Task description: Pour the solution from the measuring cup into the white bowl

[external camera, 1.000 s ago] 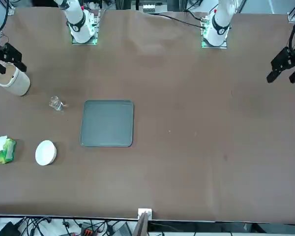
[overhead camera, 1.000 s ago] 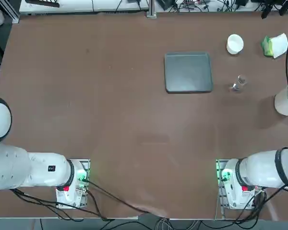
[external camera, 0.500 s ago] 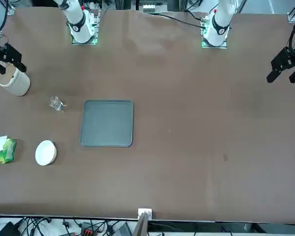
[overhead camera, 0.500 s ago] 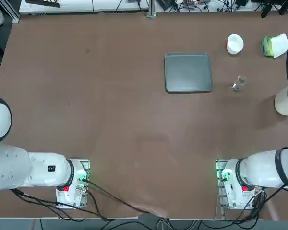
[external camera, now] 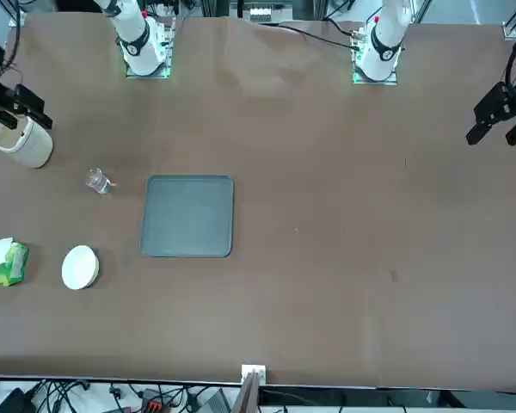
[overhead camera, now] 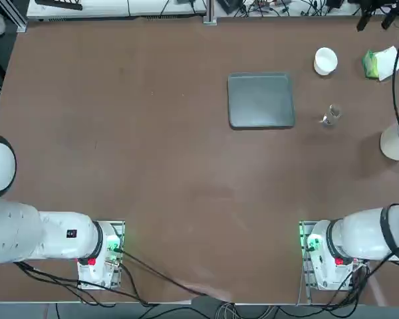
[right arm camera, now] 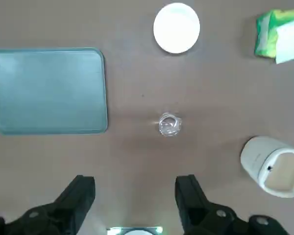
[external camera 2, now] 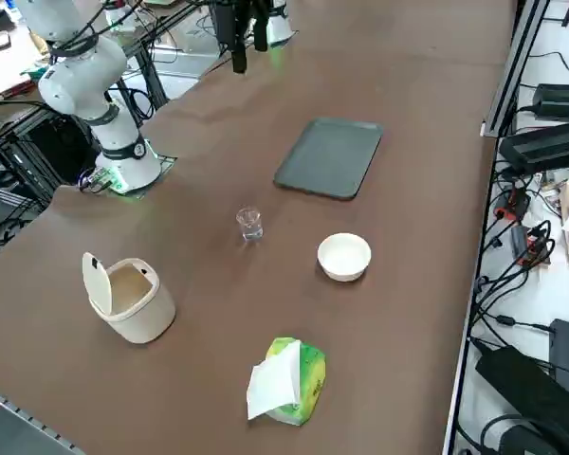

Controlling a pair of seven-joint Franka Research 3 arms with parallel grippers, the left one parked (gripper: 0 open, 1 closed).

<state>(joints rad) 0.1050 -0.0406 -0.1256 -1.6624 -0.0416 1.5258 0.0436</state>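
Note:
The measuring cup [overhead camera: 331, 114] [right arm camera: 169, 125] is a tiny clear glass standing upright on the brown table, right of the grey tray [overhead camera: 261, 100]. The white bowl [overhead camera: 325, 60] [external camera 2: 344, 256] sits further back, a short way from the cup [external camera 2: 249, 224]. My right gripper [right arm camera: 134, 188] hangs high above the table's right side, open, with nothing between its fingers. In the wrist view the cup lies beyond the fingertips, well apart from them. In the front view the gripper [external camera: 10, 110] shows over the cream cup.
A large cream-white cup [overhead camera: 398, 139] [external camera 2: 131, 297] with a flip lid stands near the right edge. A green-and-white packet [overhead camera: 380, 64] [external camera 2: 286, 381] lies at the far right corner beside the bowl. Cables run along the back edge.
My right gripper has shifted slightly while staying high and open. The cup, bowl, tray and packet have not moved.

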